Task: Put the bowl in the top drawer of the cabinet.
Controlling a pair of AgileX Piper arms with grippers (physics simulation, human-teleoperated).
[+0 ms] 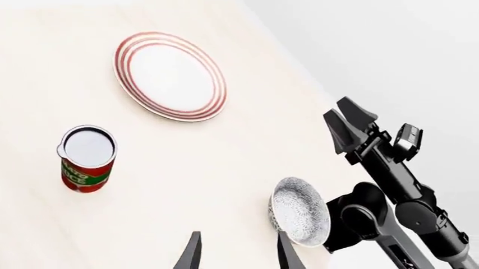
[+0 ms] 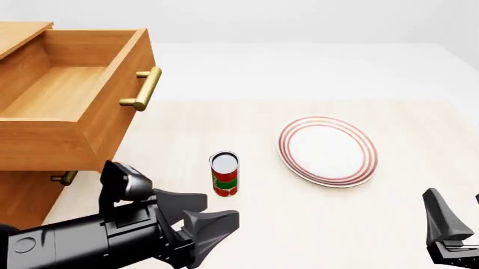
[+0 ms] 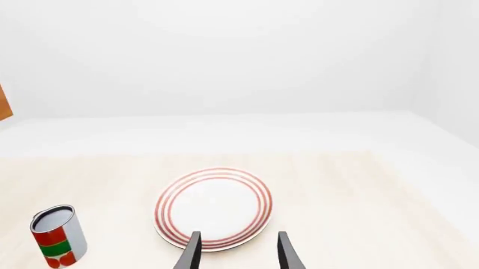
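The round deep bowl with the dense dark speckle pattern and pale rim (image 1: pixel 299 211) shows only in the left wrist view, resting on the pale wooden surface (image 1: pixel 187 185) beside the base of the right arm, near the surface's edge. The front view does not show it.

It looks like glazed ceramic: rigid, probably smooth and a little slippery, and breakable if dropped. The rim seems the best place to take hold, one finger inside and one outside.

The left claw (image 1: pixel 238 252) is released, fingers apart and holding nothing. The right claw (image 3: pixel 238 251) is likewise spread and empty, off to the right of the flat white plate with red rings (image 3: pixel 214 207).

In the front view the light-brown wooden top drawer with its brass bar handle (image 2: pixel 53 92) stands pulled out of the wooden cabinet (image 2: pixel 22 190) at ten o'clock. Its inside shows only bare boards. The red and green can (image 2: pixel 224 175) sits near the middle, the plate at about three o'clock from it; the plate carries nothing.
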